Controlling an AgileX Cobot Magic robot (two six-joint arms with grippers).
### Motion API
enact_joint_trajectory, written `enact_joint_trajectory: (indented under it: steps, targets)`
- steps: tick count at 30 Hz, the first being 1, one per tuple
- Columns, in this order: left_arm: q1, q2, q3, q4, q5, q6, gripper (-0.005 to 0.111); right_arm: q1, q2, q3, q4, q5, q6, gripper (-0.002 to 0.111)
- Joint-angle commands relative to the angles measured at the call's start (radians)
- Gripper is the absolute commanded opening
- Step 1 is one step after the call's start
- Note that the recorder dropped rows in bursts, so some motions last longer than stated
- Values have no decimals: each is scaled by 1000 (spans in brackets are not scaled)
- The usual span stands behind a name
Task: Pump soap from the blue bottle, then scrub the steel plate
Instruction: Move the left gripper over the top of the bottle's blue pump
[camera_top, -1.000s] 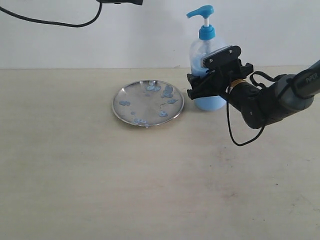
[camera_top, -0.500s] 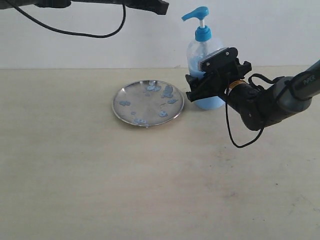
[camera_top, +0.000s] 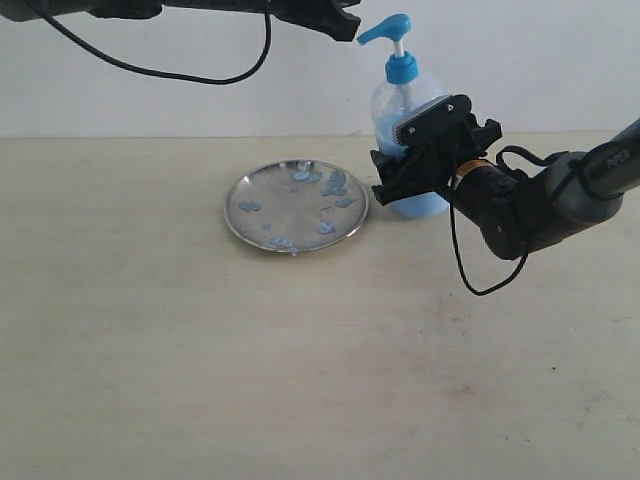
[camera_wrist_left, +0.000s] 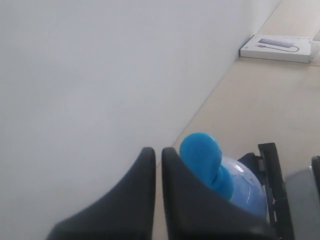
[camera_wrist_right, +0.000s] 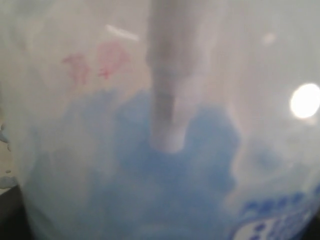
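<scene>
While bottle (camera_top: 396, 108) holds soap (camera_top: 424, 206), plate (camera_top: 262, 192) blob-dotted

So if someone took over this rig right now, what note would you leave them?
Right gripper: shut on the blue bottle, which stands on the table close beside the steel plate.
Left gripper: shut, empty, high up beside the pump head, not on top of it.
Done: pale blue soap blobs already dot the plate.
Left: press the pump if more is wanted, then scrub. The blobs look unspread, and no scrubbing tool is in view.
</scene>
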Motion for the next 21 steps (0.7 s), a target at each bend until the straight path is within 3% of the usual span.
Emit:
enact_joint_trajectory:
  steps: [1,6,9,16,21]
  targets:
    - [-2,-80,2,11,-11,-27,4,-4,18,8,-2,77,-35,0]
    - [-5,-185,83,-14,53,-69,4,-4,18,8,-2,64,-33,0]
    - [-42,-184,100,-21,61,-67,4,-4,18,8,-2,64,-36,0]
    - [-202,-114,100,-10,-165,0,4,-4,18,8,-2,66,-36,0]
    - [-231,-81,100,-9,-386,-9,4,-4,18,8,-2,68,-36,0]
